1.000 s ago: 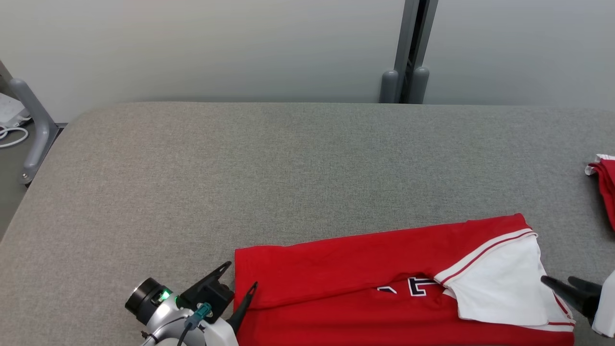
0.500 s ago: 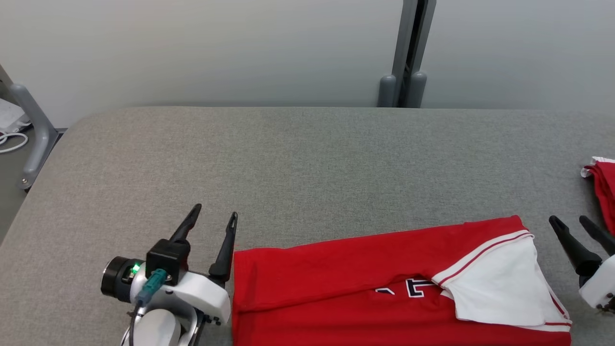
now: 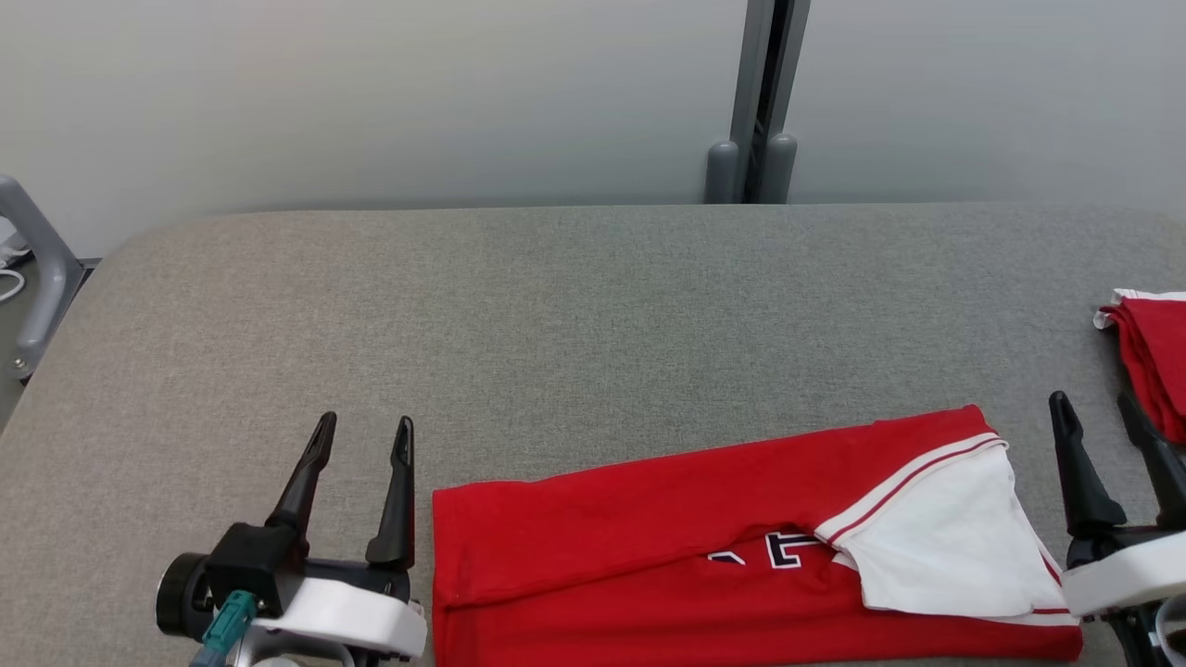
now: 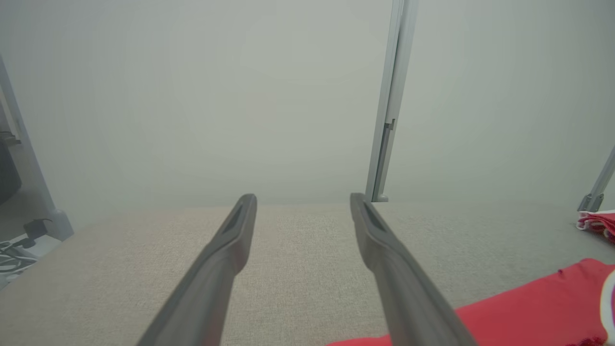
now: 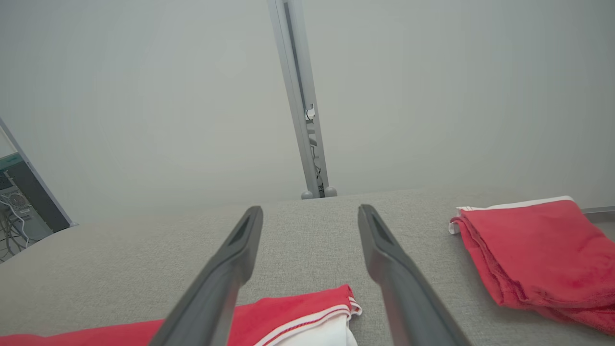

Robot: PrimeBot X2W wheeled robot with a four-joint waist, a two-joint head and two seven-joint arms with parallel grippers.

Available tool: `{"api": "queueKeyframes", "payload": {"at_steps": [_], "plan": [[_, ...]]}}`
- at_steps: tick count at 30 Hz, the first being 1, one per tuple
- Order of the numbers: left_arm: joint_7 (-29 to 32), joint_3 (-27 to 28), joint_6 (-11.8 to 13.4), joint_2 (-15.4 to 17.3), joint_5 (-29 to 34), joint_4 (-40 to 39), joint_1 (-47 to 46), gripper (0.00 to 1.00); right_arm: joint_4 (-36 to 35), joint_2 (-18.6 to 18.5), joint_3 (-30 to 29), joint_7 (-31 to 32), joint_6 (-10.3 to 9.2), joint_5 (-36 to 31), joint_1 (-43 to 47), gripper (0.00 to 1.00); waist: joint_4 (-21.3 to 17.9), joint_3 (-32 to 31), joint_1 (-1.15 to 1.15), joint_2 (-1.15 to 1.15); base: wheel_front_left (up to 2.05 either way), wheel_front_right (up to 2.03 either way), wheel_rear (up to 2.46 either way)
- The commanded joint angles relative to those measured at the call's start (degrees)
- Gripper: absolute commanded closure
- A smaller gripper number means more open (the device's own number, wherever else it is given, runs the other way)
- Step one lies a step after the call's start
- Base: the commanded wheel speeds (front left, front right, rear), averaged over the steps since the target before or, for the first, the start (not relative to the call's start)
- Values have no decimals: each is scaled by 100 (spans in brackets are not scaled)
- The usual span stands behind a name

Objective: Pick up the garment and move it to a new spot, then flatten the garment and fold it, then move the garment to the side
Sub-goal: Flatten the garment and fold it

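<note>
The left gripper (image 3: 365,422), fingers spread and empty, stood just beside the left end of the red jersey (image 3: 649,519) — which lay part-folded on the grey padded table (image 3: 556,306). The right gripper (image 3: 1093,401), also spread, flanked the white-sleeved end, likely so both could make another fold.

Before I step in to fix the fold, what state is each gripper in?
Left gripper: open, empty, beside the folded red-and-white fabric jersey.
Right gripper: open, empty, at its other end.

Grey table (image 3: 556,306), possibly folded red cloth (image 5: 533,245)
</note>
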Motion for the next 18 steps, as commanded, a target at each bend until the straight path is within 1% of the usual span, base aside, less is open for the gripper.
{"api": "queueKeyframes", "payload": {"at_steps": [1, 3, 6, 7, 13, 18], "plan": [[1, 50, -50, 15, 57, -94, 127, 0, -186, 164, -158, -22, 0, -179, 181, 0, -2, -1, 0, 0, 0, 0, 0], [1, 27, -42, 6, -3, -209, 252, 0, -365, 362, -299, -22, 0, -362, 365, 0, -3, -7, 0, 0, 0, 0, 0], [2, -31, 66, 4, -64, -320, 427, 0, -477, 545, -291, -22, 0, -467, 558, 0, -2, -24, 0, 0, 0, 0, 0], [2, -31, 66, 4, -64, -320, 427, 0, -477, 545, -291, -22, 0, -467, 558, 0, -2, -24, 0, 0, 0, 0, 0], [2, -155, 249, 4, -61, -425, 630, 0, -417, 671, -187, -22, 0, -533, 728, 0, 22, -29, 0, 0, 0, 0, 0], [1, -249, 282, 4, -54, -391, 628, 0, -389, 654, -174, -22, 0, -502, 715, 0, 49, -13, 0, 0, 0, 0, 0]]}}
